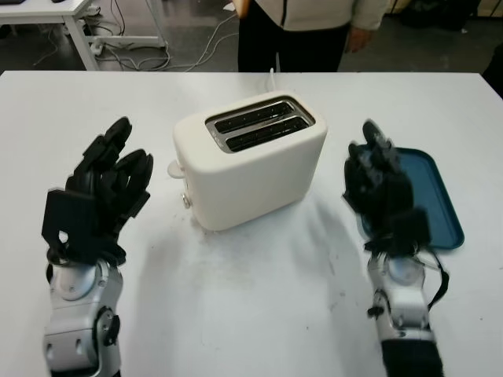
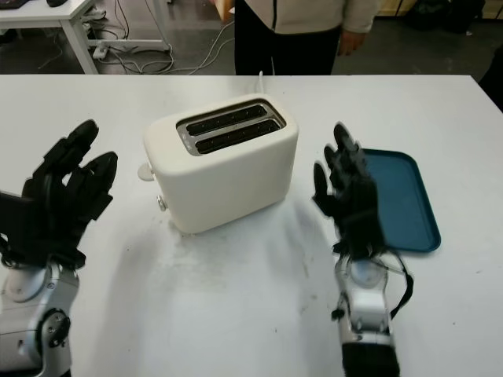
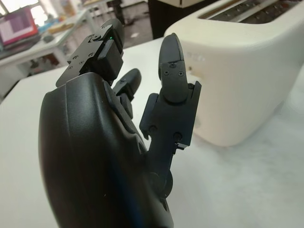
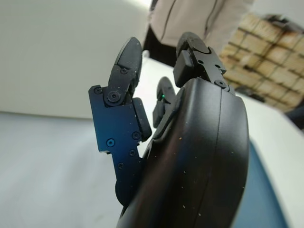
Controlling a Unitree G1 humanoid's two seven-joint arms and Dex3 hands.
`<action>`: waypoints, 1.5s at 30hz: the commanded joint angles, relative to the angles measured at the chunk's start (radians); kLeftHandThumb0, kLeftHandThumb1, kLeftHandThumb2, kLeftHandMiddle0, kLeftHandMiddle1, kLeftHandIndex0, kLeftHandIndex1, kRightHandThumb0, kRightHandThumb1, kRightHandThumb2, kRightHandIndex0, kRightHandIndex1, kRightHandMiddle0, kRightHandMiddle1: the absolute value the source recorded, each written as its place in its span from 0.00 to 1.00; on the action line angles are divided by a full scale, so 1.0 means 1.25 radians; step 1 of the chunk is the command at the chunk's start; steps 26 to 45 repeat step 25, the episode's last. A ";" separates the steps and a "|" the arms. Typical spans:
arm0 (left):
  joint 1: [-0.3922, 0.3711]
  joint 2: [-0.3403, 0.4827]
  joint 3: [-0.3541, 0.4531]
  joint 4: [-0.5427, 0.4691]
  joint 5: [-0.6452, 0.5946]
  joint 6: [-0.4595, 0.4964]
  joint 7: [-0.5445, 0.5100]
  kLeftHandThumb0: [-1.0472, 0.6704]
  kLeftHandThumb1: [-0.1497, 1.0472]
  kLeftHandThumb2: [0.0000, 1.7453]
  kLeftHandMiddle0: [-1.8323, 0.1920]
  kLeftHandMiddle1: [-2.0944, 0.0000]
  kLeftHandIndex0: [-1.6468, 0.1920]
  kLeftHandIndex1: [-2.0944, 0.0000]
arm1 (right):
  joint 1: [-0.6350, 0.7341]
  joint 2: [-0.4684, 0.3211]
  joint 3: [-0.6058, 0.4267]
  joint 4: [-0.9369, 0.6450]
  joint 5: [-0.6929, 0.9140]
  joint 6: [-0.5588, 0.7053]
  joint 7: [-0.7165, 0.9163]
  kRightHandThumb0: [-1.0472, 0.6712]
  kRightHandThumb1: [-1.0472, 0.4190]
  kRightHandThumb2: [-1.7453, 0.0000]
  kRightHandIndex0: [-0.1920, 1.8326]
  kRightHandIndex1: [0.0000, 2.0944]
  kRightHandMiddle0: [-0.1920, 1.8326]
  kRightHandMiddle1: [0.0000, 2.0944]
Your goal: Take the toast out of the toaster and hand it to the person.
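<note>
While no toast stands proud of the toaster [image 1: 250, 161], its two slots [image 1: 259, 125] show only dark wire guides from the head views, so any slice either sits low inside or cannot be made out — this cannot be settled from the pictures. Judged as ordinary toast, the item would be light, stiff but brittle, dry and rough enough not to slip, and apt to crumble or snap under a hard squeeze; the sensible hold would be a gentle pinch on the upper edge across its flat faces, lifting straight up clear of the guides, possibly after raising it by the lever [image 1: 165, 167] on the toaster's left end. The left hand [image 1: 106, 192] hovers to the left of the toaster, open and holding nothing, its fingers [image 3: 173, 71] extended toward the toaster's side in the wrist view. The right hand [image 2: 350, 196] is raised to the right of the toaster, likewise open and empty, standing between the toaster and a blue tray [image 2: 413, 204] that lies flat further right. The toaster sits at an angle on a white table [image 1: 259, 298], whose surface in front of the toaster carries faint grey scuffs. A white cord [image 1: 273, 78] runs from behind the toaster toward the far edge. Beyond that edge stands a person [image 1: 306, 27] in a light jacket and dark trousers, one hand [image 1: 361, 38] hanging by the side — not yet offered for a hand-over. Further back are a dark floor, trailing cables [image 1: 157, 55] and the legs of another white desk [image 1: 71, 23].
</note>
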 commanded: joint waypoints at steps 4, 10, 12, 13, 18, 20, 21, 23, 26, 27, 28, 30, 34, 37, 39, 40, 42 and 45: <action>0.050 0.003 -0.052 0.120 0.095 -0.169 0.037 0.31 0.89 0.32 0.86 0.63 0.68 1.00 | 0.063 0.045 0.044 -0.005 0.008 -0.002 0.003 0.38 0.09 0.62 0.22 0.02 0.22 0.00; 0.072 -0.032 -0.091 0.184 0.120 -0.247 0.072 0.33 0.89 0.39 0.88 0.64 0.70 1.00 | 0.070 0.051 0.054 -0.010 0.002 0.007 -0.003 0.39 0.09 0.62 0.22 0.01 0.21 0.00; 0.076 -0.044 -0.099 0.182 0.107 -0.236 0.072 0.33 0.89 0.40 0.90 0.65 0.71 1.00 | 0.070 0.048 0.057 -0.019 -0.002 0.010 -0.003 0.38 0.09 0.61 0.22 0.01 0.21 0.00; 0.076 -0.043 -0.102 0.184 0.105 -0.234 0.071 0.34 0.89 0.40 0.90 0.65 0.71 1.00 | 0.069 0.047 0.057 -0.019 -0.002 0.009 -0.003 0.38 0.09 0.61 0.22 0.01 0.21 0.00; 0.068 -0.040 -0.105 0.171 0.100 -0.218 0.072 0.34 0.89 0.40 0.90 0.65 0.72 1.00 | 0.054 0.037 0.050 -0.029 -0.030 0.002 -0.021 0.38 0.09 0.61 0.22 0.01 0.21 0.00; 0.067 -0.040 -0.107 0.164 0.093 -0.209 0.067 0.33 0.89 0.40 0.90 0.65 0.72 1.00 | 0.046 0.036 0.045 -0.024 -0.029 -0.007 -0.027 0.39 0.09 0.62 0.22 0.01 0.21 0.00; 0.065 -0.039 -0.108 0.168 0.088 -0.211 0.062 0.32 0.89 0.40 0.90 0.65 0.72 1.00 | 0.043 0.035 0.043 -0.021 -0.028 -0.009 -0.027 0.39 0.09 0.62 0.22 0.01 0.21 0.00; 0.060 -0.036 -0.111 0.179 0.081 -0.216 0.056 0.30 0.89 0.40 0.90 0.64 0.72 1.00 | 0.039 0.032 0.042 -0.020 -0.029 -0.006 -0.030 0.40 0.09 0.62 0.22 0.01 0.21 0.00; 0.057 -0.035 -0.115 0.186 0.079 -0.218 0.054 0.29 0.89 0.39 0.89 0.63 0.71 0.99 | 0.038 0.030 0.043 -0.020 -0.031 0.000 -0.032 0.40 0.09 0.62 0.23 0.01 0.22 0.00; 0.057 -0.035 -0.115 0.186 0.079 -0.218 0.054 0.29 0.89 0.39 0.89 0.63 0.71 0.99 | 0.038 0.030 0.043 -0.020 -0.031 0.000 -0.032 0.40 0.09 0.62 0.23 0.01 0.22 0.00; 0.057 -0.035 -0.115 0.186 0.079 -0.218 0.054 0.29 0.89 0.39 0.89 0.63 0.71 0.99 | 0.038 0.030 0.043 -0.020 -0.031 0.000 -0.032 0.40 0.09 0.62 0.23 0.01 0.22 0.00; 0.057 -0.035 -0.115 0.186 0.079 -0.218 0.054 0.29 0.89 0.39 0.89 0.63 0.71 0.99 | 0.038 0.030 0.043 -0.020 -0.031 0.000 -0.032 0.40 0.09 0.62 0.23 0.01 0.22 0.00; 0.057 -0.035 -0.115 0.186 0.079 -0.218 0.054 0.29 0.89 0.39 0.89 0.63 0.71 0.99 | 0.038 0.030 0.043 -0.020 -0.031 0.000 -0.032 0.40 0.09 0.62 0.23 0.01 0.22 0.00; 0.057 -0.035 -0.115 0.186 0.079 -0.218 0.054 0.29 0.89 0.39 0.89 0.63 0.71 0.99 | 0.038 0.030 0.043 -0.020 -0.031 0.000 -0.032 0.40 0.09 0.62 0.23 0.01 0.22 0.00; 0.057 -0.035 -0.115 0.186 0.079 -0.218 0.054 0.29 0.89 0.39 0.89 0.63 0.71 0.99 | 0.038 0.030 0.043 -0.020 -0.031 0.000 -0.032 0.40 0.09 0.62 0.23 0.01 0.22 0.00; 0.057 -0.035 -0.115 0.186 0.079 -0.218 0.054 0.29 0.89 0.39 0.89 0.63 0.71 0.99 | 0.038 0.030 0.043 -0.020 -0.031 0.000 -0.032 0.40 0.09 0.62 0.23 0.01 0.22 0.00; 0.057 -0.035 -0.115 0.186 0.079 -0.218 0.054 0.29 0.89 0.39 0.89 0.63 0.71 0.99 | 0.038 0.030 0.043 -0.020 -0.031 0.000 -0.032 0.40 0.09 0.62 0.23 0.01 0.22 0.00; 0.057 -0.035 -0.115 0.186 0.079 -0.218 0.054 0.29 0.89 0.39 0.89 0.63 0.71 0.99 | 0.038 0.030 0.043 -0.020 -0.031 0.000 -0.032 0.40 0.09 0.62 0.23 0.01 0.22 0.00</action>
